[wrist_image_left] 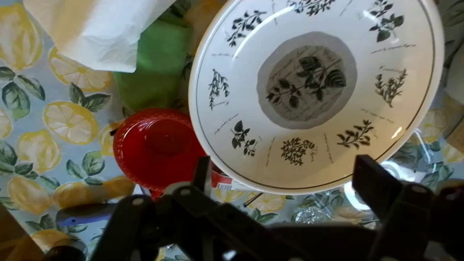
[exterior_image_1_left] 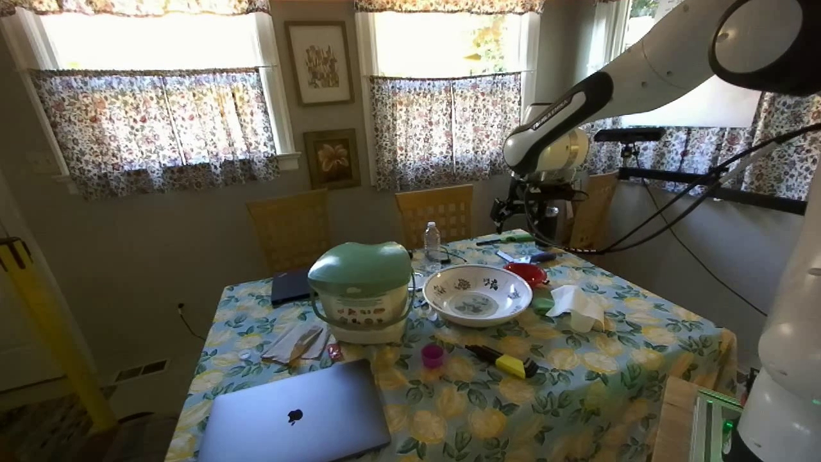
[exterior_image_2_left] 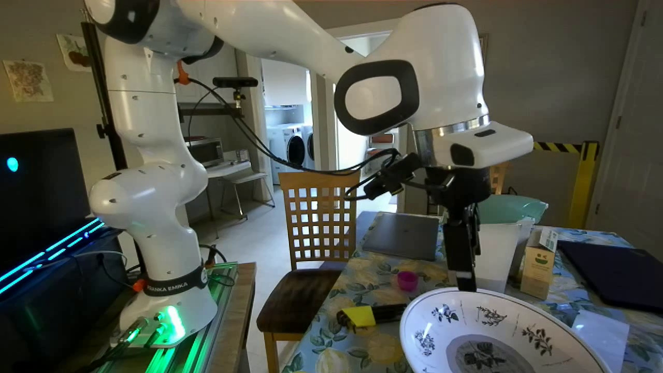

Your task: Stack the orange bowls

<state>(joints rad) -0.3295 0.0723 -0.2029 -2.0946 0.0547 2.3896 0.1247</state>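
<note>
A cloth-covered desk [exterior_image_1_left: 462, 417], patterned with yellow lemons and green leaves on pale blue, spreads out beneath a jointed white robot arm [exterior_image_2_left: 290, 33] with black trim. A bulky plastic container [exterior_image_1_left: 362, 301] with a pale body and domed green top stands on the desk. A thin, rectangular silver laptop [exterior_image_1_left: 295, 410] lies closed in front of it, near a corner in an exterior view. Near the container sits a wide, round, glossy white dish [wrist_image_left: 311, 90] printed with dark herb sprigs. The black two-fingered gripper [wrist_image_left: 282, 168] hangs above the desk, its fingers spread wide and holding nothing; in the wrist view they frame part of the dish's rim. A creased white paper towel [exterior_image_1_left: 577, 308] lies close to the dish. Right beside the dish, mouth up, is a small, round, shallow, glossy red bowl [wrist_image_left: 159, 148]; whether it touches the dish, and whether it is one bowl or two nested, cannot be told. In front of the dish, in an exterior view, lies a slim yellow-and-black hand tool [exterior_image_1_left: 510, 366]. Smallest, a round, bright pink plastic cup [exterior_image_1_left: 432, 356] stands between the tool and the container.
</note>
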